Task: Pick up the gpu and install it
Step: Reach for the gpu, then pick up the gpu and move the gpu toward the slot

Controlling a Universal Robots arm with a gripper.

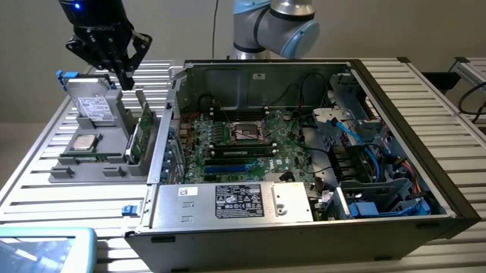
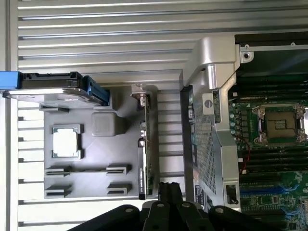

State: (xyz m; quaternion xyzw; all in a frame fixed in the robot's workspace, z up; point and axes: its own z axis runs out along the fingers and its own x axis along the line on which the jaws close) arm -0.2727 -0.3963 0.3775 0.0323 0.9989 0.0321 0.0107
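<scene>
At ten o'clock from the open computer case (image 1: 304, 242), jaws pinched together and empty hang above the edge-standing gpu (image 1: 145, 128).

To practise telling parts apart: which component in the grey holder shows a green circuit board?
The gpu, standing on edge beside the case; the drive box and processor chip are silver.
</scene>
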